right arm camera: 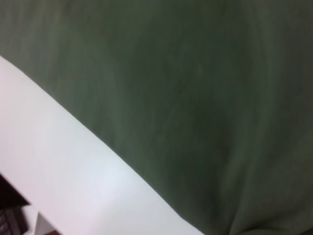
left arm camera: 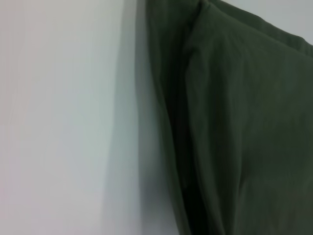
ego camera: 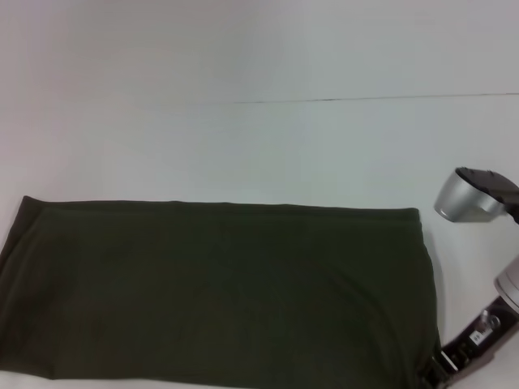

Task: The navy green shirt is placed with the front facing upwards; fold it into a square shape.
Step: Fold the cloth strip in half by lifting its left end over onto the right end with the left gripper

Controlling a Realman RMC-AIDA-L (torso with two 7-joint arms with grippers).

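Fingers of the right gripper (ego camera: 434, 371) sit at the shirt's near right corner, low at the edge of the head view, and they seem to meet the cloth there, closed together, though whether they are pinched on the fabric cannot be told. The right arm rises from that corner along the shirt's right side. The left gripper does not show in any view; its wrist camera only looks along a layered edge of the garment lying on the bare surface.

Outward from the corner, the navy green shirt (ego camera: 219, 292) lies flat as a long dark band across the white table (ego camera: 259, 138), its far edge straight, its right edge bowing slightly inward toward the gripper. No print, collar or sleeves show, so it looks already folded lengthwise, with the crosswise folds still to make.

The risk, as I judge it, is a shallow grasp at that corner: catching only the top layer would peel the stack apart when lifted, and a one-sided pull could drag the band askew and spoil the square
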